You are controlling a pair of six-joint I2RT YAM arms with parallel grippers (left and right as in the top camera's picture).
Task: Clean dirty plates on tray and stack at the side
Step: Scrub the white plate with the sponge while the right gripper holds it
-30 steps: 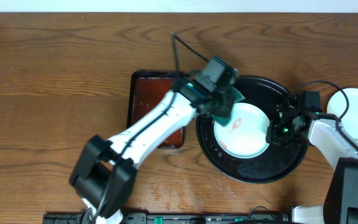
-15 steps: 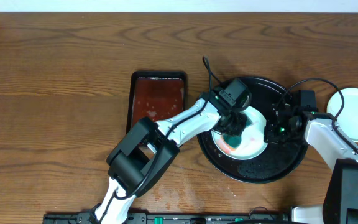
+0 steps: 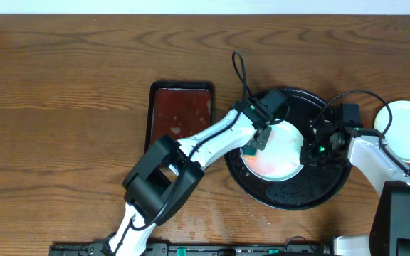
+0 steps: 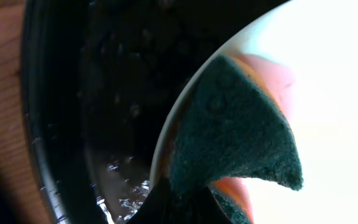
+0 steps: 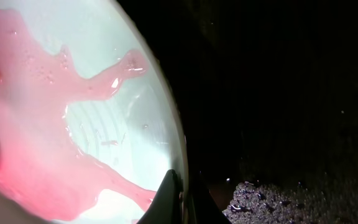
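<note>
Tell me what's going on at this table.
The left claw grips a dark green sponge and presses it on a plate smeared pink, which lies in the black tray. The right claw pinches that plate's right rim, steadying it. Another white plate sits on the table to the right, outside the tray.

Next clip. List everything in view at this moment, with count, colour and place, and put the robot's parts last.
smeared plate: one, white with pink smears, on the black tray
black tray: one, black, round and glossy, right of centre
side plate: one visible, white, at the table's right edge
brown tray: one, reddish-brown, rectangular, left of the black tray
sponge: one, dark green over orange, at the smeared plate's left edge
table: one, brown wood
left gripper: shut on the sponge
right gripper: shut on the smeared plate's rim
</note>
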